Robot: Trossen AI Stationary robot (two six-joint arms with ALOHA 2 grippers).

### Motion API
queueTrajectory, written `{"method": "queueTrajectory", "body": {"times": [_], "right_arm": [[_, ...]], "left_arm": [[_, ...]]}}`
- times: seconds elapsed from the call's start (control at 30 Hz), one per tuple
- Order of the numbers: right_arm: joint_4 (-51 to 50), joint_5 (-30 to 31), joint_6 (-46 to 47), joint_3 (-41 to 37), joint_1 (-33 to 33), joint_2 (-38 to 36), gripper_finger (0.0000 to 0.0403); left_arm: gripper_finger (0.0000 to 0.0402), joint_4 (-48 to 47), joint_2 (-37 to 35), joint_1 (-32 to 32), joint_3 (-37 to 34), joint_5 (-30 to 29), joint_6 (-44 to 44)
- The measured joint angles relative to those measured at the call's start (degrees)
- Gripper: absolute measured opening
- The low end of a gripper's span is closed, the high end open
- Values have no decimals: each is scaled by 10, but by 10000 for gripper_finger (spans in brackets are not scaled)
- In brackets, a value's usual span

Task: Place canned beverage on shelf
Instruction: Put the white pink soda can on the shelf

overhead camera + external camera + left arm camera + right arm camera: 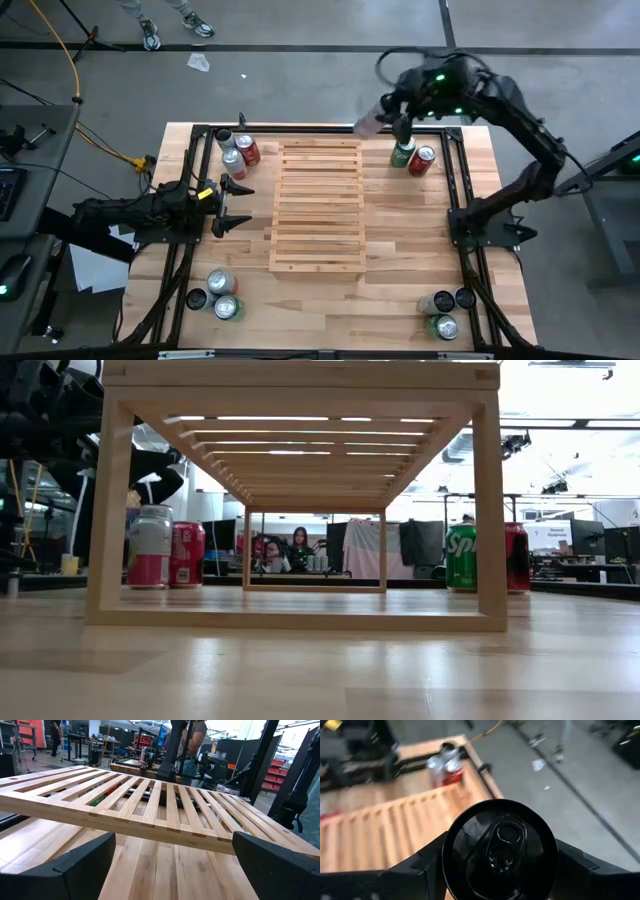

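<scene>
The left gripper's (238,206) jaws stand wide open and empty, well above the table (400,260) just beside the shelf's (318,205) left edge. The slatted shelf sits mid-table, its top bare. At the shelf's far right corner, the right gripper's (385,118) jaws clamp a black-topped can (500,851), lifted above the table.

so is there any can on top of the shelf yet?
No: in the high view the shelf slats are bare, and the right gripper holds a black-topped can off the far edge.
</scene>
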Motion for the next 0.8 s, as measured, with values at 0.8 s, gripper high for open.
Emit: {"method": "queueTrajectory", "body": {"times": [0.8], "right_arm": [[-97, -49, -120, 130, 2, 218, 240]], "left_arm": [[392, 0, 0, 0, 0, 0, 0]]}}
